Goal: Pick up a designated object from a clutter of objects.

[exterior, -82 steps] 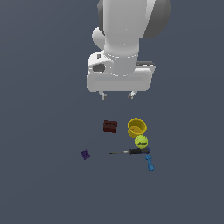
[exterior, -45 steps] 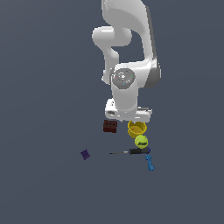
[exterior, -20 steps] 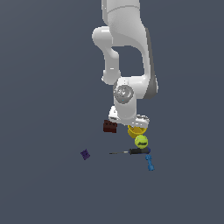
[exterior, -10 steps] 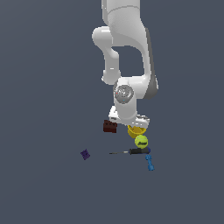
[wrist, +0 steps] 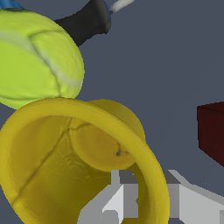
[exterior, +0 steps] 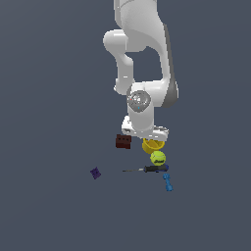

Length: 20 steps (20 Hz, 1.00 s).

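Note:
The yellow cup (exterior: 152, 145) stands on the floor between the dark red-brown brick (exterior: 123, 141) and the yellow-green ball (exterior: 158, 158). My gripper (exterior: 149, 138) is down on the cup's near rim. In the wrist view the cup (wrist: 52, 162) fills the lower left of the picture. One grey finger (wrist: 124, 199) is inside the cup and the other finger (wrist: 192, 203) is outside. The rim wall is pinched between them at my gripper (wrist: 153, 186). The ball (wrist: 35, 61) touches the cup's far side.
A black-handled screwdriver (exterior: 147, 169) lies just past the ball, and its handle shows in the wrist view (wrist: 87, 22). A blue dumbbell piece (exterior: 167, 182) lies beyond it. A purple block (exterior: 95, 172) sits apart toward the exterior view's left. The brick (wrist: 212, 131) is close beside the hand.
The arm has come down from high above the clutter onto the yellow cup. Over the last second the hand has stayed almost still at the cup's rim.

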Tool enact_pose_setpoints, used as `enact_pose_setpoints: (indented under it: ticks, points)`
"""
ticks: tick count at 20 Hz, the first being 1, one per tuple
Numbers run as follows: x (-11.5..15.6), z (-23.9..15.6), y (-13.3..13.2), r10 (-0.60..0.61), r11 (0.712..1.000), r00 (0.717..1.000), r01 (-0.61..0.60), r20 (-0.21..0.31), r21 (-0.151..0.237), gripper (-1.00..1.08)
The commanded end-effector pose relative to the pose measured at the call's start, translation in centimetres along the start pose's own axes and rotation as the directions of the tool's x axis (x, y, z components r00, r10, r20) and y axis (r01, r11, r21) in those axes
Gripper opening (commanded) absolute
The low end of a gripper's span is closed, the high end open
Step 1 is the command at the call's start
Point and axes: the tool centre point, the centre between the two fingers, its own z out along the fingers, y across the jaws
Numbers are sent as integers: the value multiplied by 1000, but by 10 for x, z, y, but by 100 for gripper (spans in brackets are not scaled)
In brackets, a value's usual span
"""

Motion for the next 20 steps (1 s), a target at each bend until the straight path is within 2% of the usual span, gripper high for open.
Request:
enact_pose_setpoints:
  ticks: [1,8,20]
  points:
    - [-1,-15,-3,-1,1000,1000,1,-4,1,-100]
    - [-7,-71,-11,0,1000,1000,0,-4,0,-100]
    - [-19,-196,-30,1,1000,1000,-1,-5,-1,-100]
